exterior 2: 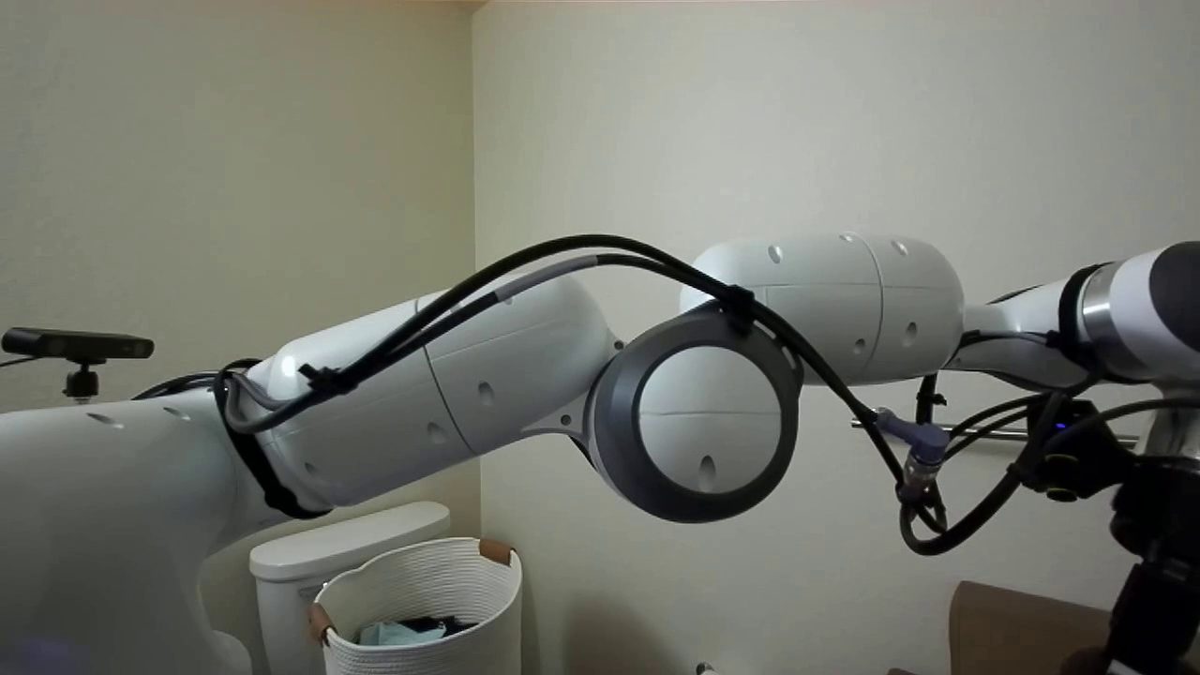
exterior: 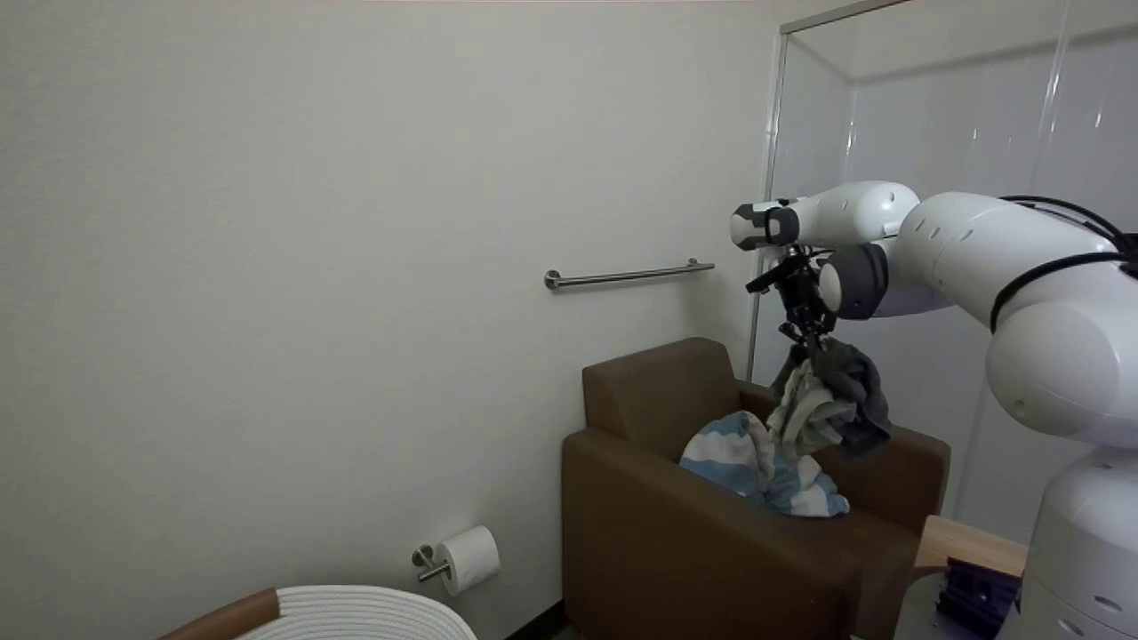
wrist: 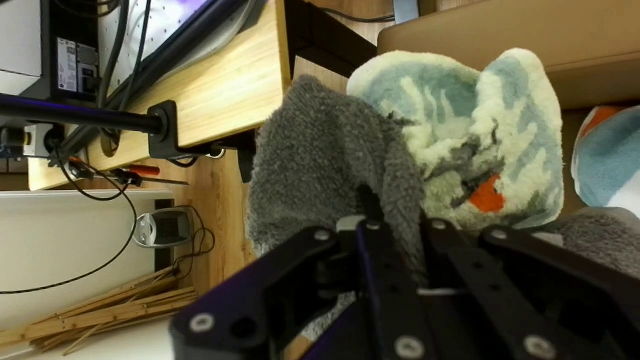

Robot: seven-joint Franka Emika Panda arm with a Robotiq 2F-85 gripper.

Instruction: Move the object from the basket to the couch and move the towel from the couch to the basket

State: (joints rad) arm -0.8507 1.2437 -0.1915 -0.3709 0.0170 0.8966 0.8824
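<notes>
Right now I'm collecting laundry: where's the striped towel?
In an exterior view, right of centre, the blue-and-white striped towel lies bunched on the seat of the brown armchair, below the grey-green fabric item hanging from the gripper.

The arm (exterior 2: 516, 375) has glossy white housings (exterior 2: 825, 319) with fine seams (exterior 2: 880, 309) and oval recesses (exterior 2: 486, 393). In an exterior view, its joint cap (exterior 2: 710, 394) is a white disc within a dark grey ring (exterior 2: 616, 431). Black cables (exterior 2: 591, 242), one with a grey section (exterior 2: 544, 278), pass above the joint cap. Left of it: a black strap (exterior 2: 255, 467). Right of it: a violet-grey connector (exterior 2: 914, 437), a black module (exterior 2: 1078, 459) with a blue light (exterior 2: 1060, 427), and a silver wrist band (exterior 2: 1106, 305). The gripper (wrist: 397, 212), lower right of the joint cap, is black with flat bars (wrist: 392, 280) and silver screw heads (wrist: 410, 347).
</notes>
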